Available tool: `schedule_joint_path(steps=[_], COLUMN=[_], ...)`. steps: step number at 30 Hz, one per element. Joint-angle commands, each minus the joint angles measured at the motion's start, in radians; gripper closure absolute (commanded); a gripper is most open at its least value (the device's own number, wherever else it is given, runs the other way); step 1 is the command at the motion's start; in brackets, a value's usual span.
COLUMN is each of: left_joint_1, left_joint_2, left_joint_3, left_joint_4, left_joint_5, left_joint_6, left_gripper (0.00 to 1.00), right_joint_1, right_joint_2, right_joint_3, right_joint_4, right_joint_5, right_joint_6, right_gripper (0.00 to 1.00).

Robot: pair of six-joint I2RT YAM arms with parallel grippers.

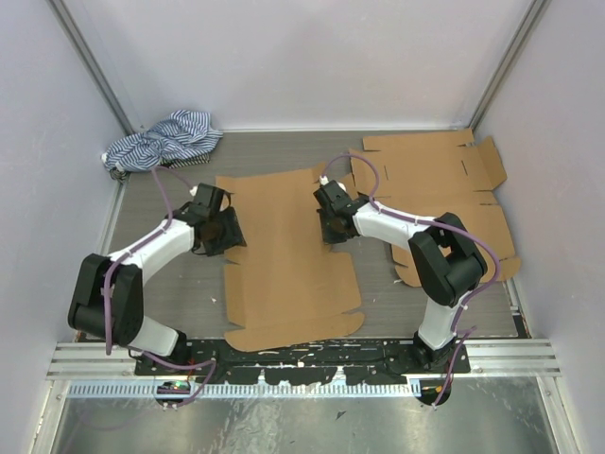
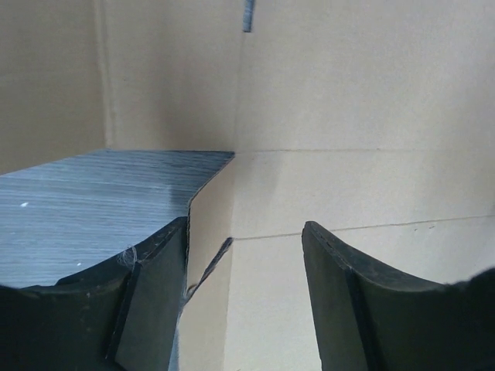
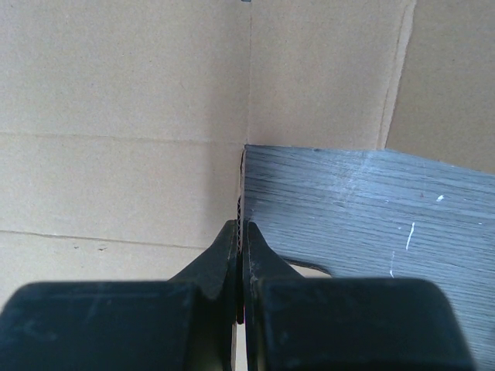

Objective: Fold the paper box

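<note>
1. One flat brown cardboard box blank (image 1: pixel 288 260): lies unfolded on the middle of the grey wood-grain desk (image 1: pixel 180 284), between the two arms.
2. The left hand (image 1: pixel 219 227): set at the blank's left edge, released. The overhead view hides the gap. The left wrist view shows its black fingers (image 2: pixel 155 294) well apart, one by the cardboard's edge where bare desk begins, the other over cardboard, with nothing gripped between them.
3. The right hand (image 1: pixel 333 222): set at the blank's right edge, clenched. Only the right wrist view shows its black fingers (image 3: pixel 216 263) pressed together, tips at the line where cardboard meets bare desk. Whether they pinch that edge cannot be told.
4. Several more brown cardboard blanks (image 1: pixel 444 189): flat and overlapping at the far right of the desk, just beside the right arm. Their full extent shows in the overhead view only.
5. One blue-and-white striped cloth (image 1: pixel 165 140): crumpled in the far left corner, apart from the blank. It shows in the overhead view only.
</note>
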Motion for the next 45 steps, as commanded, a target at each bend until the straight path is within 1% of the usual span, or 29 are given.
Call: schedule_joint_path(steps=[1,6,14,18,20,21,23,25,30,37,45], left_joint_1=[-0.029,-0.068,-0.13,-0.146,-0.151,-0.152,-0.152,-0.153,-0.154,-0.154,-0.154], left_joint_2=[0.049,0.08,0.113,0.146,0.166,0.177,0.197,0.217,0.256,0.265,0.277], left_joint_3=[0.017,0.053,0.142,0.159,0.164,0.163,0.16,0.155,0.145,0.138,0.14], left_joint_4=[0.04,0.03,-0.085,-0.085,-0.079,-0.073,-0.063,-0.049,-0.031,-0.032,-0.036], left_joint_5=[0.047,0.02,-0.088,-0.093,-0.093,-0.094,-0.094,-0.087,-0.083,-0.088,-0.086], left_joint_6=[-0.021,-0.02,0.001,0.001,0.001,0.0,-0.003,-0.006,-0.013,-0.008,-0.009], left_gripper=[0.34,0.35,0.36,0.36,0.36,0.36,0.36,0.36,0.36,0.36,0.37], right_joint_1=[0.012,0.015,0.029,0.036,0.041,0.043,0.048,0.051,0.055,0.065,0.07], right_joint_2=[-0.002,-0.001,0.021,0.033,0.033,0.032,0.028,0.025,0.027,0.007,0.017], right_joint_3=[0.031,0.033,0.053,0.06,0.062,0.063,0.065,0.069,0.088,0.112,0.142], right_joint_4=[0.03,0.026,0.002,0.002,0.0,0.0,-0.002,-0.004,-0.018,-0.035,-0.039], right_joint_5=[-0.027,-0.026,0.004,0.008,0.011,0.013,0.013,0.015,0.02,0.054,0.025], right_joint_6=[0.008,0.013,0.028,0.036,0.039,0.039,0.037,0.034,0.026,0.03,0.021], right_gripper=[0.99,0.99,0.98,0.97,0.93,0.89,0.79,0.72,0.67,0.57,0.57])
